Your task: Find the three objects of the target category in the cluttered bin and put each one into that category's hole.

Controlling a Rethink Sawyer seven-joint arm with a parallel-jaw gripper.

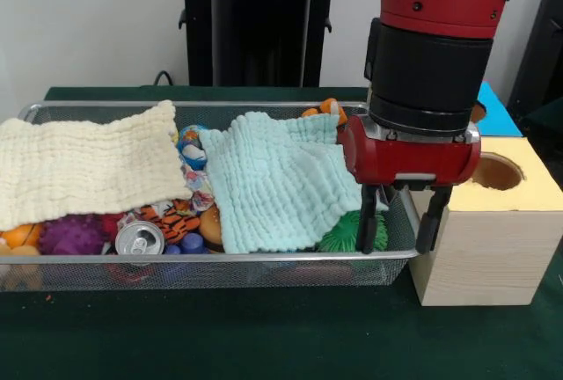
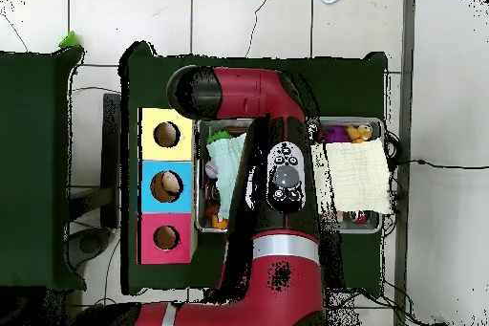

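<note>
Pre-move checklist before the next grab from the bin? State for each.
1. Gripper open and empty: ok.
2. Gripper over the bin, at its end by the wooden box: ok.
3. Yellow-surround hole unblocked: ok.
4. Printed cloth exposed: not ok, only a strip shows between the cream cloth and mint cloth.
5. All three printed cloths located: cannot tell.

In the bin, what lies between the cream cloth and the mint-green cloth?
In the front view, a printed cloth shows in the gap between the cream cloth and the mint-green cloth.
</note>
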